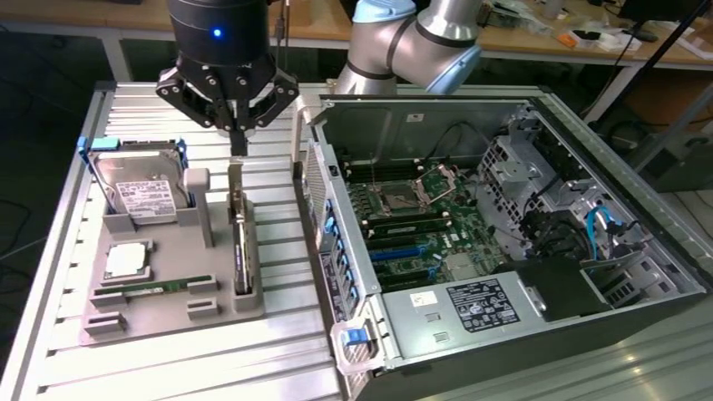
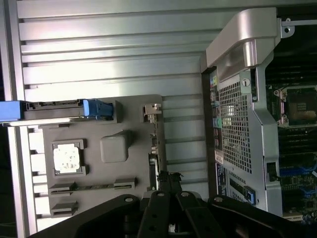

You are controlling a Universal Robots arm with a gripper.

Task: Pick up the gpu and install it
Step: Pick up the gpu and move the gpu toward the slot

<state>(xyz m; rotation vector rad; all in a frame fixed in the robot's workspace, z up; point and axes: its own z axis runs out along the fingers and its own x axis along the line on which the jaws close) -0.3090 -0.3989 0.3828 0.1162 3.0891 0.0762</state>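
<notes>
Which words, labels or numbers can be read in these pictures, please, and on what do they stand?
None can be read.
White label on the silver boxy hard drive: print too small to read.
Black-and-white label on the grey metal power supply box: too small to read.

open case [image 1: 385, 125], grey post [image 1: 199, 200] beside gpu [image 1: 239, 242]

The gpu [image 1: 239, 242] stands edgewise in the holder [image 1: 167, 313] (exterior view's left), beside the computer case [image 1: 317, 200].
</notes>
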